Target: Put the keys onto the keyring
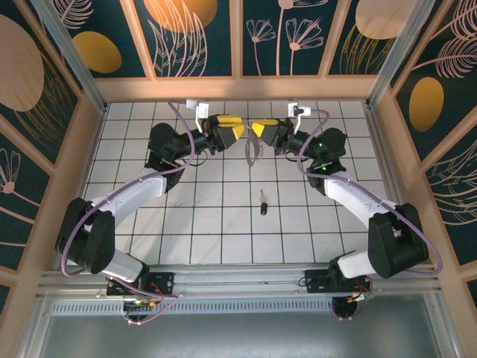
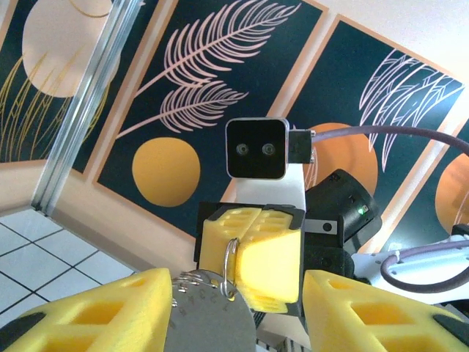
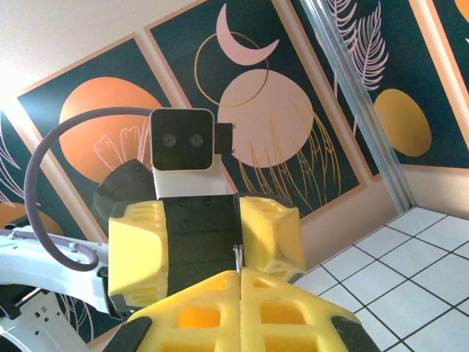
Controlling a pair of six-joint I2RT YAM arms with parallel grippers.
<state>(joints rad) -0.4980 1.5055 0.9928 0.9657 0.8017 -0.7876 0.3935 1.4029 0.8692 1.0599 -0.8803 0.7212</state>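
Progress stood at the threading stage, with nothing clearly finished. Your right gripper had its jaws pressed together on the keyring, held up off the table between the two arms. Your left gripper faced it, jaws spread. What looked like a silver key head sat between its fingers, right at the ring, with a gap on one side, so not pinched. Already threaded? Couldn't tell. Black-headed key lay on the tiled table, well below the grippers, and that one you had left to do.
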